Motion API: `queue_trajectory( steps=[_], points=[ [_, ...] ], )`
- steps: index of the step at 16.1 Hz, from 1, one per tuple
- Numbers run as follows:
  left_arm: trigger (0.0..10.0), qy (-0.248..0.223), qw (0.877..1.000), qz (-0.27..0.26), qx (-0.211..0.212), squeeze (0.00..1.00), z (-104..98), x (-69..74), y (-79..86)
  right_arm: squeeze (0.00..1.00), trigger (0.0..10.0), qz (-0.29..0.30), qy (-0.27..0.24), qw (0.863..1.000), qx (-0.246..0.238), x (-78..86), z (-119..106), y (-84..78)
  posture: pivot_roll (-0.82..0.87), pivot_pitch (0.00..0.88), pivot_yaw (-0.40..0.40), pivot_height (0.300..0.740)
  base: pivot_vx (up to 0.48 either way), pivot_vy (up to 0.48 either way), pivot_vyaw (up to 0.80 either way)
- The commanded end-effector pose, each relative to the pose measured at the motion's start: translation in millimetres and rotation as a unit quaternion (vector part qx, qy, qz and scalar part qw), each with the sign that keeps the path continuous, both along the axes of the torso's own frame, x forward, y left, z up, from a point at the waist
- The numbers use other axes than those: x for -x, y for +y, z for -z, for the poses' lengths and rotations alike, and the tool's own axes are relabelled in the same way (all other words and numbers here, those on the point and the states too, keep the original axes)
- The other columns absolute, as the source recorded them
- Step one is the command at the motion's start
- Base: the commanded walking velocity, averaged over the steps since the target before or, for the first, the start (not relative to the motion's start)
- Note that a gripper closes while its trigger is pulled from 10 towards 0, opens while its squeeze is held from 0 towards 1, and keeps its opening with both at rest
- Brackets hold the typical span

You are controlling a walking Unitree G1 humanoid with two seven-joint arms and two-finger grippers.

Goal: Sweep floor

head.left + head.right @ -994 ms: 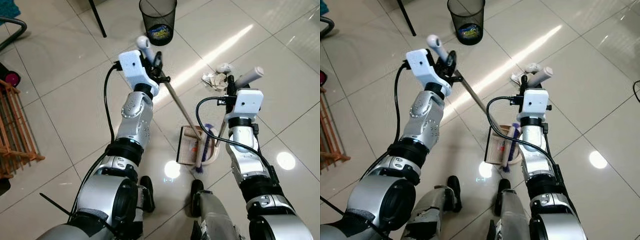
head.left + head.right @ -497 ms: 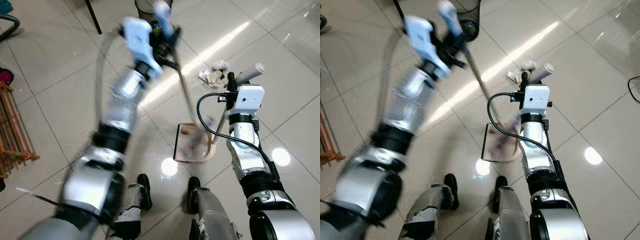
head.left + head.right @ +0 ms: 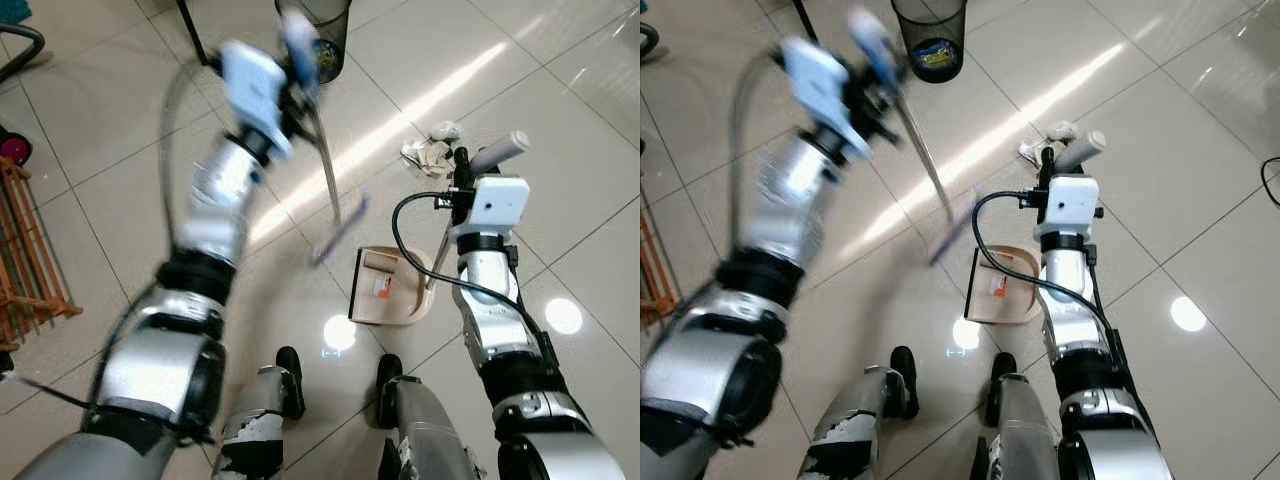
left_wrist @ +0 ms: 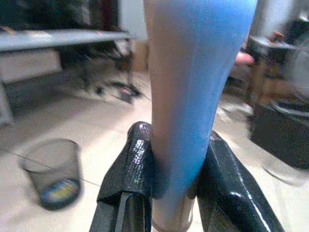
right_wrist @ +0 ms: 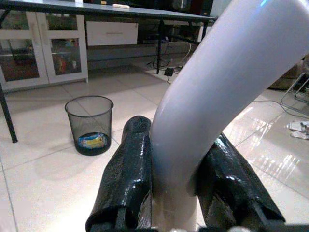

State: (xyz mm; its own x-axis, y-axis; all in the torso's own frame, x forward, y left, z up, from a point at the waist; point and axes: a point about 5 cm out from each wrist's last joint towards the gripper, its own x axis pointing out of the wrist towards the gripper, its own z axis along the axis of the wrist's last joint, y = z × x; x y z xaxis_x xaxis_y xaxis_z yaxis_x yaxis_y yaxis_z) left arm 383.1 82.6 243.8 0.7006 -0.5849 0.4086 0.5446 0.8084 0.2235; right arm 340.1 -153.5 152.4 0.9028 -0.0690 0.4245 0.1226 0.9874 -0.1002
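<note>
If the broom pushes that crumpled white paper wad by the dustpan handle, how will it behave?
The crumpled white paper wad looks light and loose, so it would probably skid easily on the glossy tile floor. It seems to lie in separate pieces, so they may scatter instead of moving together.

Blurred left arm (image 3: 215,200) with broom (image 3: 335,215) lifted beside dustpan (image 3: 390,290).

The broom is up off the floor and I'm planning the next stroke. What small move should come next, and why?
Probably bring the broom down at the dustpan's open left edge and sweep into the dustpan. The left gripper holds the broom raised, the right gripper steadies the dustpan handle, and the paper lies outside it.
</note>
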Motion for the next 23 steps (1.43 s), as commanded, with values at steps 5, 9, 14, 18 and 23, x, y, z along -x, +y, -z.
queue_trajectory(
  steps=[5, 9, 14, 18, 23],
  points=[
    [10.0, 0.034, 0.998, 0.061, -0.009, 0.0, 32.3, 11.9, -45.1, 0.0, 10.0, 0.02, 0.079, 0.994, -0.067, 13.7, 35.1, 0.9, 0.11, 0.408, 0.101, 0.74, 0.0, 0.0, 0.0],
    [10.0, 0.04, 0.993, 0.096, 0.05, 0.0, 21.8, 15.6, -68.6, 0.0, 10.0, 0.017, 0.075, 0.994, -0.08, 15.1, 27.3, -2.7, 0.06, 0.36, 0.09, 0.74, 0.0, 0.0, 0.0],
    [10.0, -0.008, 0.972, 0.232, -0.036, 0.0, 10.7, 38.2, -66.3, 0.0, 10.0, 0.048, 0.108, 0.991, -0.068, 15.0, 33.7, -23.4, 0.05, 0.275, 0.104, 0.74, 0.0, 0.0, 0.0],
    [10.0, -0.038, 0.952, 0.287, -0.1, 0.0, -25.8, 53.0, -29.6, 0.0, 10.0, 0.069, 0.109, 0.99, -0.061, 8.6, 27.9, -43.0, 0.05, 0.241, 0.097, 0.74, 0.0, 0.0, 0.0],
    [10.0, -0.061, 0.963, 0.245, -0.095, 0.0, -79.0, 46.6, 14.1, 0.0, 10.0, 0.078, 0.117, 0.988, -0.059, 7.6, 28.0, -54.7, 0.03, 0.193, 0.08, 0.74, 0.0, 0.0, 0.0]
  ],
)
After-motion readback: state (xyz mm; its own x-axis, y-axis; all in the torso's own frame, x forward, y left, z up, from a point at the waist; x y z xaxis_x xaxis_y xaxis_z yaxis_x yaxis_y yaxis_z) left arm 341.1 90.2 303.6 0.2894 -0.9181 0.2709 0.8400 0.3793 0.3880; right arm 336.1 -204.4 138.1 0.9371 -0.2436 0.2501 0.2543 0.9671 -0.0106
